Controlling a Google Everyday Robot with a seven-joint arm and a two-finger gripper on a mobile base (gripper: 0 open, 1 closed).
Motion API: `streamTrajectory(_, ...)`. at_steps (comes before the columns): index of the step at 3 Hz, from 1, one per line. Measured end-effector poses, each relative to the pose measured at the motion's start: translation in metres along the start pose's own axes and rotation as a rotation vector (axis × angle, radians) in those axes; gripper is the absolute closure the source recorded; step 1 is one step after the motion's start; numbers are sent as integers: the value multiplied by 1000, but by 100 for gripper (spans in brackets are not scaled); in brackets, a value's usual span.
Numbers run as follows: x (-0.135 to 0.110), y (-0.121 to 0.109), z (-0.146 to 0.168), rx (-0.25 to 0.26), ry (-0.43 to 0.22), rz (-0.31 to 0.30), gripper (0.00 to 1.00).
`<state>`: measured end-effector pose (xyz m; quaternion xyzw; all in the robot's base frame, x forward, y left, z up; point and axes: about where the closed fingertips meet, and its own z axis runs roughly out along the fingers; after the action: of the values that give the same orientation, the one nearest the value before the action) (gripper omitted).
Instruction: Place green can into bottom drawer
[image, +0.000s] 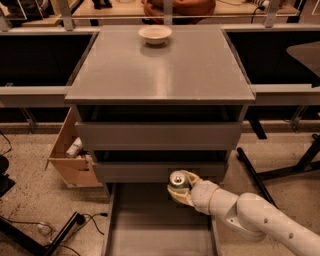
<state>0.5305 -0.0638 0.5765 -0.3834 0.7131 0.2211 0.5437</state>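
My gripper (181, 190) is shut on the green can (178, 181), whose silver top with pull tab faces up. It holds the can upright over the right rear part of the bottom drawer (150, 225), just in front of the middle drawer's grey front. The bottom drawer is pulled out and shows a wide grey floor with thin side walls. My white arm (255, 217) reaches in from the lower right.
A cream bowl (155, 34) sits at the back of the grey cabinet top (160, 70). An open cardboard box (70, 155) stands on the floor to the left. Cables (60, 230) lie at the lower left and black chair legs (270, 170) at the right.
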Motion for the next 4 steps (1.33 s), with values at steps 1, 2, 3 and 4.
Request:
streamTrajectory(1,38,-4,19,-25,-33,-5,100)
streamTrajectory(2,99,-6,51,-29,-54,-30,100)
streamTrajectory(3,164,-5,79,-54,-22,-38,100)
streamTrajectory(4,226,2,108,-89,2,-6,100)
